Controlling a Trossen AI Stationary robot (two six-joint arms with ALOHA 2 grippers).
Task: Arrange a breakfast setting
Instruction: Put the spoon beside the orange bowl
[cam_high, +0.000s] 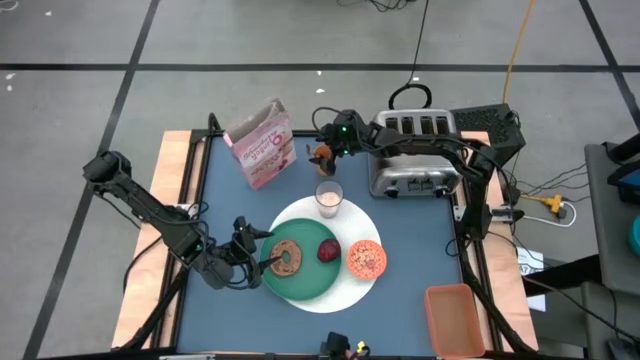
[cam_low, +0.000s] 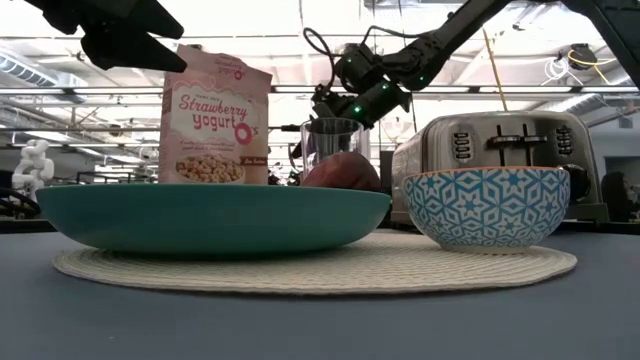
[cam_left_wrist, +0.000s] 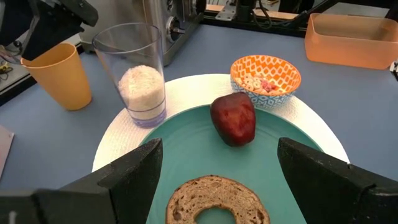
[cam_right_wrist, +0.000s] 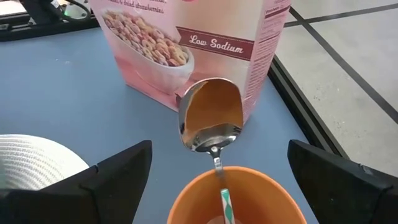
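Note:
The bagel (cam_left_wrist: 217, 204) lies flat on the green plate (cam_high: 300, 278), which sits on the white round mat (cam_high: 345, 290). The dark red fruit (cam_left_wrist: 234, 118) also lies on the plate. My left gripper (cam_left_wrist: 219, 158) is open just above the plate's left side, one finger on either side of the bagel, touching nothing. The orange patterned bowl (cam_high: 366, 258) of cereal and the milk glass (cam_high: 329, 198) stand on the mat. My right gripper (cam_right_wrist: 219, 155) is open at the far side, its fingers on either side of the orange cup (cam_right_wrist: 239, 196). The metal spoon (cam_right_wrist: 211, 118) stands in the cup, bowl end up.
The pink cereal box (cam_high: 262, 146) stands upright at the far left, just beyond the cup. The silver toaster (cam_high: 415, 150) stands at the far right, under the right arm. The orange bin (cam_high: 455, 318) sits at the near right corner.

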